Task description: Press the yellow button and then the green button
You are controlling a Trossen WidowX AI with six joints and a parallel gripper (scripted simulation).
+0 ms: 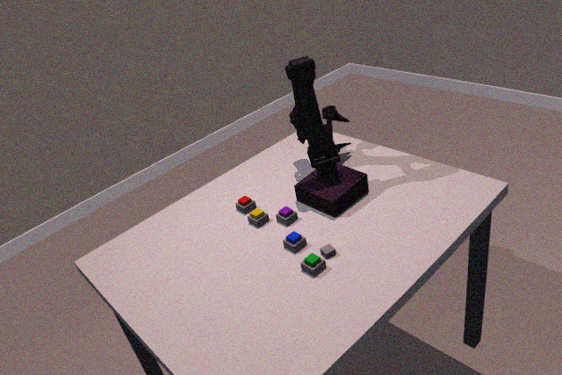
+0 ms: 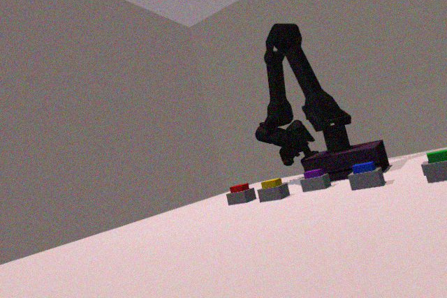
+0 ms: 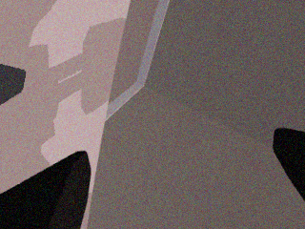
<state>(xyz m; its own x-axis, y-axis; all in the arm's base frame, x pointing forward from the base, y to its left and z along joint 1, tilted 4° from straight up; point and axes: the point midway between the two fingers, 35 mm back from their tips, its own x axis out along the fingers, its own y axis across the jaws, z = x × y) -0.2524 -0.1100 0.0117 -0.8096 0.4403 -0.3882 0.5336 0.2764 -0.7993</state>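
Note:
The yellow button (image 1: 257, 213) (image 2: 271, 183) stands up on its grey housing between the red and purple ones. The green button (image 1: 312, 259) (image 2: 437, 155) stands raised on its housing nearest the top camera, cut off at the right edge in the exterior view. My gripper (image 1: 349, 133) (image 2: 315, 146) (image 3: 184, 151) is open and empty. It is folded back beside the arm, above the table's far part, well away from both buttons. Neither button shows in the wrist view, which shows table, shadow and wall between the wide-apart fingers.
A red button (image 1: 244, 200) (image 2: 239, 188) sits close to the yellow one. A purple button (image 1: 285, 211) (image 2: 313, 173) and a blue button (image 1: 293, 237) (image 2: 364, 167) stand between yellow and green. A small grey block (image 1: 327, 251) lies close beside the green button. The arm's base (image 1: 333, 196) is behind them.

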